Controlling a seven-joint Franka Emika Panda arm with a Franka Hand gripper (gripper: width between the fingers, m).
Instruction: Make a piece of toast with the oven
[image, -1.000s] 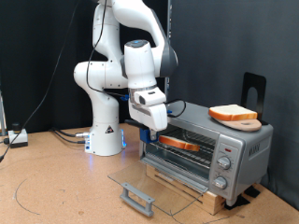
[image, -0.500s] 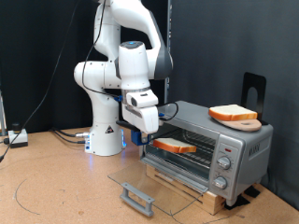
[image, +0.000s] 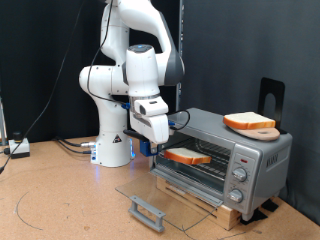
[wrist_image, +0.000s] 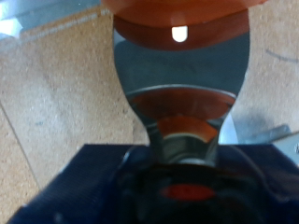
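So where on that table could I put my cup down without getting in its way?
The widest bare patch is the brown tabletop at the exterior view's left, between the robot's white base and the lowered glass door. It is crowded at the oven: the tool holds a piece of toast at its mouth, and a second slice sits on top.

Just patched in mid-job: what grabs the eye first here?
The white arm's gripper holds a spatula with a piece of toast on it at the oven's open mouth, the glass door folded down flat in front. A second slice sits on a round board on the oven's top, at the exterior view's right.
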